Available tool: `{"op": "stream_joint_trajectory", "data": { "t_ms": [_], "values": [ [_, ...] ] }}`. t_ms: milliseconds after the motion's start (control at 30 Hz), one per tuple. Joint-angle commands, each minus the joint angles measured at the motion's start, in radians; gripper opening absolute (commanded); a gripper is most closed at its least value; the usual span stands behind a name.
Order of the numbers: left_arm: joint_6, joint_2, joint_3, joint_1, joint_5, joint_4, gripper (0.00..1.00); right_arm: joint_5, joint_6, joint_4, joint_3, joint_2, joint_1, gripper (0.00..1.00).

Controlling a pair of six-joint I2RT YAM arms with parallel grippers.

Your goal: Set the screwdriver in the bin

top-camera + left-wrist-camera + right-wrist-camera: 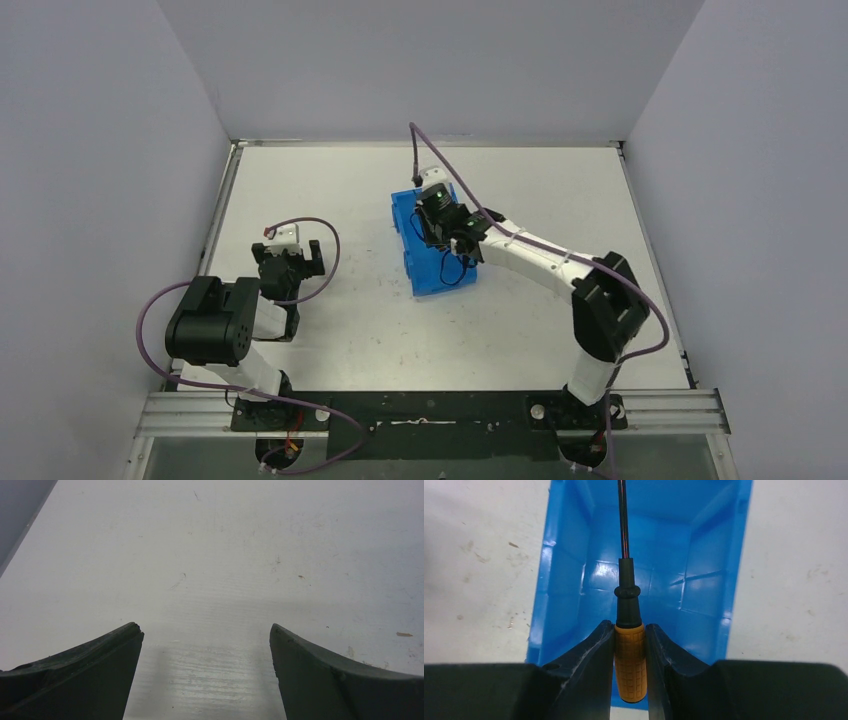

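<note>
The bright blue bin [412, 215] stands near the middle of the table. My right gripper [432, 222] hangs over it, shut on the screwdriver. In the right wrist view the orange handle [630, 661] sits clamped between my fingers [591, 652], and the dark collar and thin shaft [623, 525] point into the bin's hollow [659, 540]. The screwdriver hangs above the bin floor. My left gripper [293, 258] is open and empty over bare table at the left; its wrist view shows both fingers [90, 665] wide apart above the white surface.
The table [330, 340] is white and scuffed, walled by grey panels at the left, back and right. A metal rail [440, 410] runs along the near edge by the arm bases. Purple cables loop off both arms.
</note>
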Motion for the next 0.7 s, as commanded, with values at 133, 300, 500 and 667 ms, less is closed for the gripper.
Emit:
{"op": "stream_joint_trajectory", "data": {
  "t_ms": [133,300,500,667],
  "values": [
    [-0.006,-0.008,0.021,-0.002,0.006,0.042,0.97,-0.051,0.027,0.079,0.036,0.213,-0.022,0.00],
    [-0.005,-0.008,0.021,-0.002,0.006,0.042,0.97,-0.083,0.055,0.104,0.032,0.299,-0.044,0.00],
    [-0.005,-0.009,0.021,-0.002,0.006,0.042,0.97,-0.085,0.066,0.091,0.040,0.294,-0.046,0.38],
    [-0.005,-0.008,0.021,-0.002,0.006,0.042,0.97,-0.042,0.058,0.057,0.068,0.223,-0.042,0.54]
  ]
}}
